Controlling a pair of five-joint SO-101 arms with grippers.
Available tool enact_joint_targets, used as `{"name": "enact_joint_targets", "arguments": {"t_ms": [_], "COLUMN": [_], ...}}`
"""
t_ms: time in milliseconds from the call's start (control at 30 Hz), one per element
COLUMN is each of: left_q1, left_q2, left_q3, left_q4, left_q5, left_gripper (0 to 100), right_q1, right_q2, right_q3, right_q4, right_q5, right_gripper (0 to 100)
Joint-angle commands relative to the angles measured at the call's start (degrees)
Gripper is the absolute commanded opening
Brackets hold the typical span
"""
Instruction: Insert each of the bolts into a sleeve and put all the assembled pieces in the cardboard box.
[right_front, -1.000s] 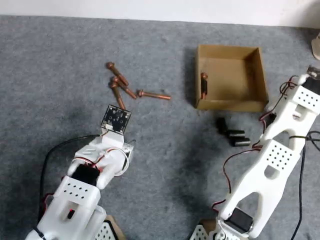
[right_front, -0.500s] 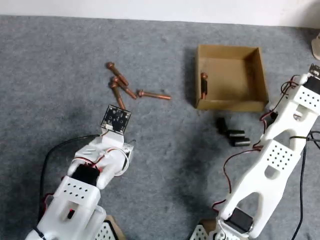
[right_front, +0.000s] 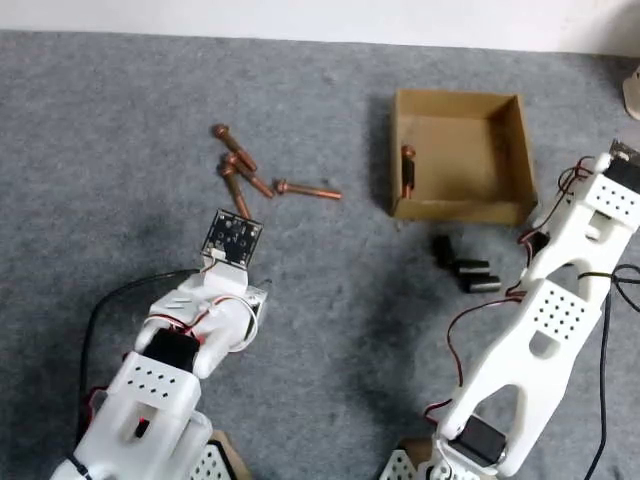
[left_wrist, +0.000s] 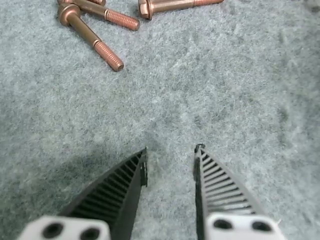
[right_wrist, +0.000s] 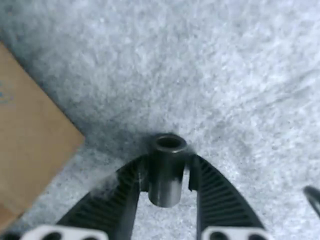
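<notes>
Our right gripper (right_wrist: 167, 172) is closing around a black sleeve (right_wrist: 166, 170) over the grey mat (right_front: 330, 300), beside the cardboard box (right_front: 455, 211). In the box we see one assembled piece (right_front: 408, 170) against its left wall. Our left gripper (left_wrist: 170, 160) hangs released over open mat, near four loose bolts (right_front: 248, 176). Spare sleeves (right_front: 470, 268) lie just near of the box.

arms (right_front: 545, 320): white, perforated | cables (right_front: 450, 345): red, black | left tool (left_wrist: 172, 150): black, ribbed
</notes>
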Motion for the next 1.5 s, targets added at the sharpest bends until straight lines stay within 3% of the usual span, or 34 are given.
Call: {"name": "enact_joint_targets", "arguments": {"t_ms": [0,100,167,300,467,700,800,1000,1233,1467], "left_q1": [0.92,0.92,0.92,0.40,-1.36,-8.75,-9.10,-9.19,-10.42,-13.58], "left_q2": [-0.48,-0.48,-0.66,-0.40,-0.31,-0.40,-0.75,-0.84,-0.22,-0.13], "left_q3": [-0.40,-0.40,-0.40,-2.86,-12.00,-15.60,-14.55,-9.80,-12.70,-21.23], "left_q4": [-0.88,-0.88,-0.88,-0.26,14.59,16.00,11.87,11.25,11.87,20.40], "left_q5": [-0.44,-0.44,-0.44,-0.18,0.18,3.52,3.16,3.16,4.75,8.44], "left_gripper": [15,15,15,15,12,7,7,7,7,7], "right_q1": [0.57,0.66,0.75,0.75,1.54,0.40,-0.92,-4.62,-13.76,-22.81], "right_q2": [-2.77,-2.51,-3.03,-6.46,-14.90,-33.80,-42.51,-58.07,-72.48,-84.53], "right_q3": [-0.13,-0.13,-0.13,-0.92,2.07,21.41,31.78,49.36,63.43,80.48], "right_q4": [0.75,0.66,0.66,0.92,1.01,0.84,0.84,0.75,-0.57,-10.33], "right_q5": [0.70,0.70,0.79,4.40,5.54,6.33,9.93,13.80,13.19,10.73], "right_gripper": [11.7,9.0,1.0,0.3,0.4,0.4,0.4,0.4,0.5,0.5]}}
